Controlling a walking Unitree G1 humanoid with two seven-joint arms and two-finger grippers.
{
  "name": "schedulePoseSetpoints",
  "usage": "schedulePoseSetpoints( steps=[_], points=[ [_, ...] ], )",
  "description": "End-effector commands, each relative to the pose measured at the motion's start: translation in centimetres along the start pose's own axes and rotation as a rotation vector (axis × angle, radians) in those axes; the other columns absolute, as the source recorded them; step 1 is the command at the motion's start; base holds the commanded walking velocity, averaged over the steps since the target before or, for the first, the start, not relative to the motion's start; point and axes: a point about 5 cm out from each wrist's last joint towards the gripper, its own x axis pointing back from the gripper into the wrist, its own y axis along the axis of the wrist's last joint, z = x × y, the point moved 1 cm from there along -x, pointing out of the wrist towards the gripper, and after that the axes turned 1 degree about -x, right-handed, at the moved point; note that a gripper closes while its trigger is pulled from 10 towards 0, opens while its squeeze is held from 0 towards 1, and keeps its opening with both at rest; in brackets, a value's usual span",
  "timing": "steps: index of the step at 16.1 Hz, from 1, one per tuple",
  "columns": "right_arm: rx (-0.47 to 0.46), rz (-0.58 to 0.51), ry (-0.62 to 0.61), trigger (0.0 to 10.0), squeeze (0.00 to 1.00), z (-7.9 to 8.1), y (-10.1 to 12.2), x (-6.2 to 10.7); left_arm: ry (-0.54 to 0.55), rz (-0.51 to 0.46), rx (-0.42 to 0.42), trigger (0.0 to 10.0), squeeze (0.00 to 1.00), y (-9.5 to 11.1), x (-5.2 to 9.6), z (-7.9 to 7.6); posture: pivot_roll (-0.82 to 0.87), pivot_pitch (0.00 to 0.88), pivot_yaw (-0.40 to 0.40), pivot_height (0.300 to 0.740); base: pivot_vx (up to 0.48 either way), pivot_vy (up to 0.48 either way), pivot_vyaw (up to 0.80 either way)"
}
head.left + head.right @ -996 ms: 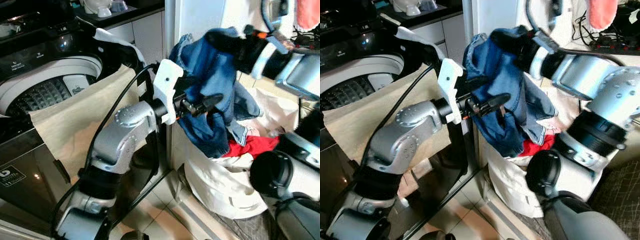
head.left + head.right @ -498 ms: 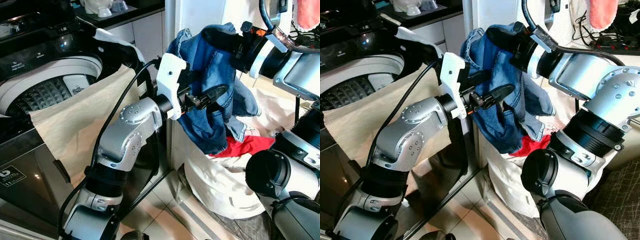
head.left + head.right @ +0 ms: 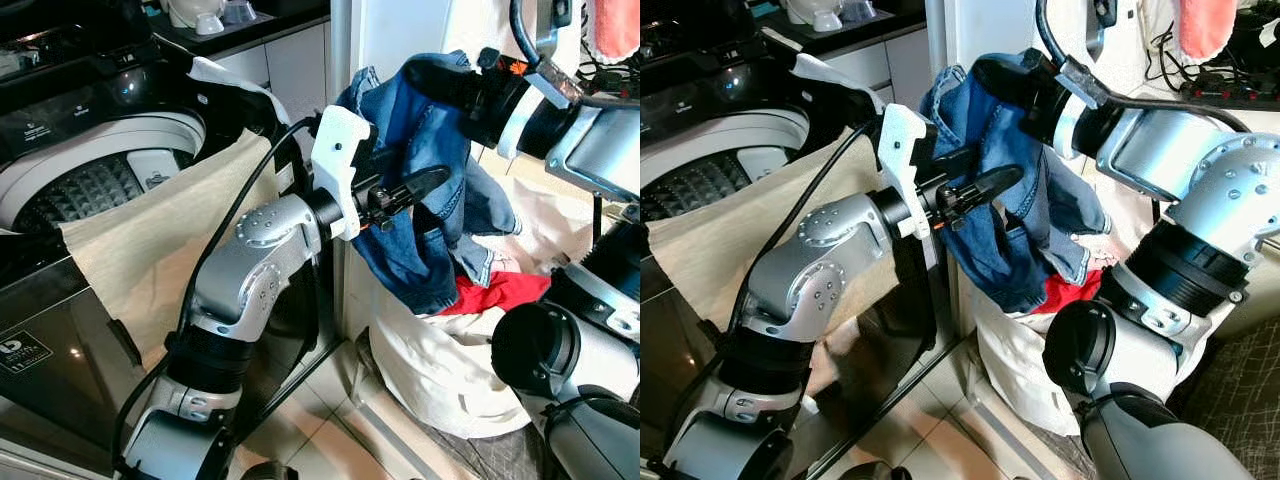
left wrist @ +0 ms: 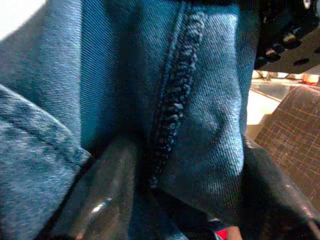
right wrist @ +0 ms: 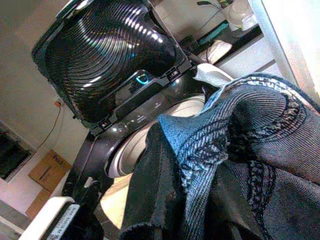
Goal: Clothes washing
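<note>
Blue denim, a pair of jeans (image 3: 425, 215), hangs bunched in the air between my two arms, above the white laundry bag (image 3: 450, 375) that stands on the floor just right of the washing machine (image 3: 95, 170). The cloth is mid-blue with paler worn folds and a thick stitched seam, and its lowest fold droops toward a red garment (image 3: 495, 292) lying in the bag's mouth.

My right gripper (image 3: 1005, 80) is at the top of the jeans, its black fingers pinching a bunch of denim. My left gripper (image 3: 405, 190) reaches in from the washer side; in the head views one long finger lies across the front of the cloth. The left wrist view adds what those views hide: the seam (image 4: 172, 95) runs down between the two black fingers (image 4: 107, 195), so the fingers stand open with a fold of denim between them.

The right wrist view looks past the held cloth to the washer's raised ribbed lid (image 5: 107, 55) and the rim of the open drum.

A beige cloth (image 3: 165, 245) is draped over the washer's front right corner. My left forearm and its black cable cross in front of that corner.
</note>
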Motion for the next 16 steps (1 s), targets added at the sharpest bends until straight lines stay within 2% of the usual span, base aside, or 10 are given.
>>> schedulePoseSetpoints(
  steps=[1,7,8,9,10,11,13,16],
  points=[
    [0.027,0.004,0.011,0.0,0.00,0.5,0.0,0.0,-0.005,-0.013,-0.014,0.0,0.00,0.4,0.1,0.1,-0.08,0.000,0.083,0.740,0.000,0.000,0.00],
    [0.033,-0.006,0.006,0.0,0.00,0.6,-0.1,0.1,0.007,-0.026,0.003,0.0,0.00,0.6,0.3,0.3,-0.08,0.000,0.089,0.740,0.000,0.000,0.00],
    [0.037,-0.006,0.000,0.4,0.00,0.5,-0.1,0.1,0.013,-0.034,-0.001,0.0,0.00,0.7,0.3,0.4,-0.08,0.000,0.090,0.740,0.000,0.000,0.00],
    [0.045,-0.006,-0.009,8.7,0.00,0.4,-0.1,0.1,0.021,-0.045,0.002,0.0,0.00,1.0,0.4,0.6,-0.08,0.000,0.093,0.740,0.000,0.000,0.00],
    [0.050,-0.006,-0.014,8.7,0.00,0.4,-0.1,0.1,0.026,-0.050,0.004,0.0,0.00,1.0,0.4,0.7,-0.08,0.000,0.093,0.740,0.000,0.000,0.00],
    [0.052,-0.007,-0.012,10.0,1.00,0.4,-0.2,0.2,0.045,-0.063,0.007,0.0,0.00,1.3,0.4,1.0,-0.08,0.000,0.094,0.740,0.000,0.000,0.00],
    [0.064,-0.005,-0.009,10.0,1.00,0.4,-0.3,0.5,0.089,-0.086,0.002,0.0,0.00,1.8,0.6,1.7,-0.08,0.000,0.094,0.740,0.000,0.000,0.00],
    [0.090,-0.005,-0.030,10.0,1.00,-0.1,-0.2,1.5,0.229,-0.144,-0.012,0.0,0.00,3.1,1.4,4.1,-0.07,0.000,0.094,0.740,0.000,0.000,0.00]
  ],
)
